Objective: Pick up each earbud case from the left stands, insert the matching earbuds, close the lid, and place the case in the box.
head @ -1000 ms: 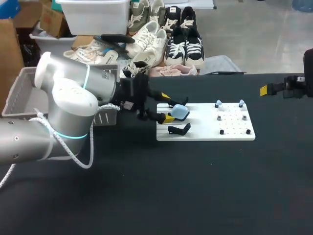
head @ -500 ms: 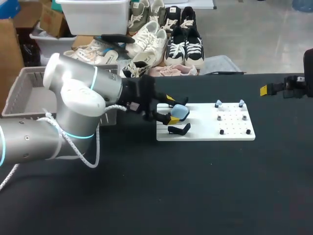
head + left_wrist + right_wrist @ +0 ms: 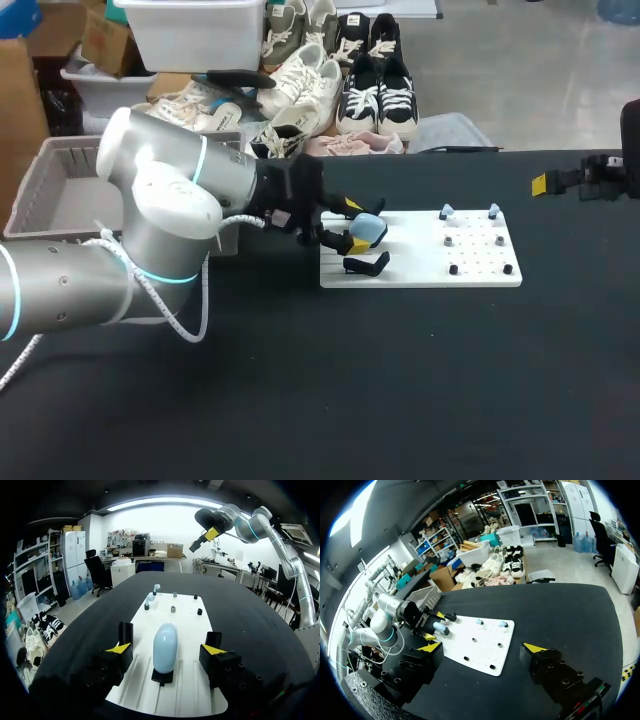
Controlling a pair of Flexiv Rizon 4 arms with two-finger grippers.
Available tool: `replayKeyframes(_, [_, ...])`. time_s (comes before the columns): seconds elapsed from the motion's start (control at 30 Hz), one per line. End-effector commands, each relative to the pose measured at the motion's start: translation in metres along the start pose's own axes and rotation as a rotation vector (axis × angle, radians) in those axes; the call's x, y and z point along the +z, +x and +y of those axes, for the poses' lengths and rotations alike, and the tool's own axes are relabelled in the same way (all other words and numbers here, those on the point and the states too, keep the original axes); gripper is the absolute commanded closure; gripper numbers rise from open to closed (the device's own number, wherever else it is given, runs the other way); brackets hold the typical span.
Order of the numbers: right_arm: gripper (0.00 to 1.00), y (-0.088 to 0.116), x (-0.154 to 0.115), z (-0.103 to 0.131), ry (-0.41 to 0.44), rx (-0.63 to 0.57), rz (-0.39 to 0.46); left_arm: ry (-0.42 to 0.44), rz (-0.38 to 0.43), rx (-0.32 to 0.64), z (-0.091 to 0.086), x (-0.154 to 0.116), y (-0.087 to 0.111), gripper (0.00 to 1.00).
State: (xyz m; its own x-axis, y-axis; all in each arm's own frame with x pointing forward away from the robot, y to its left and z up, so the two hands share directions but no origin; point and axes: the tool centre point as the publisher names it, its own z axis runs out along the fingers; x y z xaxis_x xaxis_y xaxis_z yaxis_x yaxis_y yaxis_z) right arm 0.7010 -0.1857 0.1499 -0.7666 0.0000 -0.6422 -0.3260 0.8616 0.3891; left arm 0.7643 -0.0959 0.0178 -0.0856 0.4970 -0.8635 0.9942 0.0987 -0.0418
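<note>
Left end effector (image 3: pixel 166 650) starting to close, fingers (image 3: pixel 120 650) wide apart; blue earbud case (image 3: pixel 165 642) upright on stand (image 3: pixel 162 676) between them, untouched.

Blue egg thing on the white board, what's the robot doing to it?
That is a light blue earbud case on a black stand. The left gripper is starting to close with one finger on either side of it, not squeezing yet. Two blue earbuds wait on pegs at the far end of the white board. The right gripper hangs open off to the side.
</note>
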Motion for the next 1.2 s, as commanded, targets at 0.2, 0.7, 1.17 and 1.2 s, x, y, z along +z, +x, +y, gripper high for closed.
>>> replayKeyframes(0.2, [0.0,-0.0002,0.0,-0.001,-0.003,-0.001,0.001,-0.003,0.005,-0.022,0.0062,0.0037,0.0028,0.23])
replayKeyframes(0.7, [0.0,-0.0002,0.0,-0.001,-0.003,-0.001,0.001,-0.004,0.005,-0.035,0.0076,0.0079,0.0059,0.41])
replayKeyframes(1.17, [0.0,-0.0002,0.0,-0.001,-0.003,-0.001,0.001,-0.005,0.009,-0.036,0.009,0.0093,0.0071,0.54])
replayKeyframes(1.2, [0.0,-0.0002,0.0,-0.001,-0.003,-0.001,0.001,-0.005,0.009,-0.036,0.009,0.0093,0.0071,0.55])
